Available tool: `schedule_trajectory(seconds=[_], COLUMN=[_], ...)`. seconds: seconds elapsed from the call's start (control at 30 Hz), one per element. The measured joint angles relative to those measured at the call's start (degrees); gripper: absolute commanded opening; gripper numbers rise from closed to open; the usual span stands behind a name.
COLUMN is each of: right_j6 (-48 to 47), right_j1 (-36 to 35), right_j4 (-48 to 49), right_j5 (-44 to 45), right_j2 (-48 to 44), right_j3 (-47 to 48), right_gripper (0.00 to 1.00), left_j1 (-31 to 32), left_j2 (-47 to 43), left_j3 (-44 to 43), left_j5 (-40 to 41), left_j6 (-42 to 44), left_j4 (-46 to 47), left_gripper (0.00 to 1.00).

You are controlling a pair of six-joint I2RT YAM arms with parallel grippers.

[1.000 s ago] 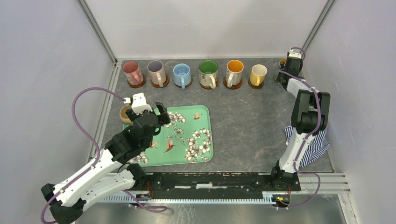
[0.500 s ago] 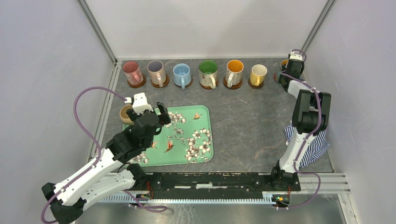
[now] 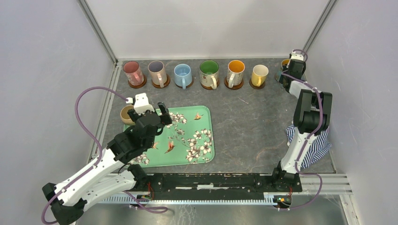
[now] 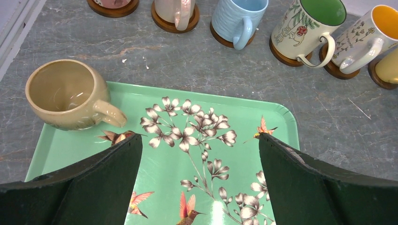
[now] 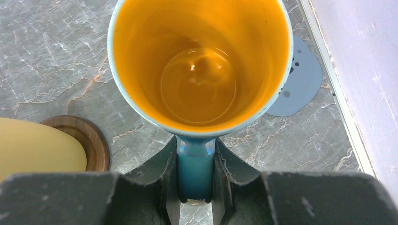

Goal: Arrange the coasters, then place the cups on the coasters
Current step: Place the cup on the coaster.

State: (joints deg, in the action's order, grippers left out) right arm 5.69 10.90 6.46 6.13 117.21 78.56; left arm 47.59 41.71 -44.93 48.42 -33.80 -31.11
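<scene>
Six cups stand on wooden coasters in a row at the back: pink, lilac, light blue, green, orange and yellow. At the back right corner my right gripper is shut on the blue handle of an orange-inside cup. This cup hangs partly over a blue-grey coaster. A tan cup sits on the far left corner of the green floral tray. My left gripper is open over the tray, right of the tan cup.
The yellow cup's wooden coaster lies just left of the held cup. The right wall rail runs close beside the blue-grey coaster. A striped blue cloth lies by the right arm's base.
The right arm with its cup has shifted very slightly. The left arm has stayed put over the tray.
</scene>
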Motion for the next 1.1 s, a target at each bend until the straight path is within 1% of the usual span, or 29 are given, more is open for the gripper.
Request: schedule_trajectory(seconds=[0.4, 0.9, 0.97, 1.03, 1.1], right_j6=[0.5, 0.7, 0.7, 0.7, 0.6], right_j1=[0.0, -0.6, -0.7, -0.7, -0.7], right_j4=[-0.1, -2.5, -2.6, -2.6, -2.6], right_j5=[-3.6, -5.2, -5.0, -4.7, -4.5], right_j2=[1.0, 1.7, 1.7, 1.7, 1.7], right_j3=[1.2, 3.4, 3.4, 3.4, 3.4], right_gripper=[0.0, 0.0, 0.02, 0.07, 0.08], left_j1=[0.0, 0.0, 0.0, 0.0, 0.0], left_j2=[0.0, -0.2, -0.2, -0.2, -0.2], left_j3=[0.0, 0.0, 0.0, 0.0, 0.0], left_j5=[0.0, 0.0, 0.0, 0.0, 0.0], left_j6=[0.0, 0.0, 0.0, 0.0, 0.0], left_j4=[0.0, 0.0, 0.0, 0.0, 0.0], left_gripper=[1.0, 1.0, 1.0, 1.0, 1.0])
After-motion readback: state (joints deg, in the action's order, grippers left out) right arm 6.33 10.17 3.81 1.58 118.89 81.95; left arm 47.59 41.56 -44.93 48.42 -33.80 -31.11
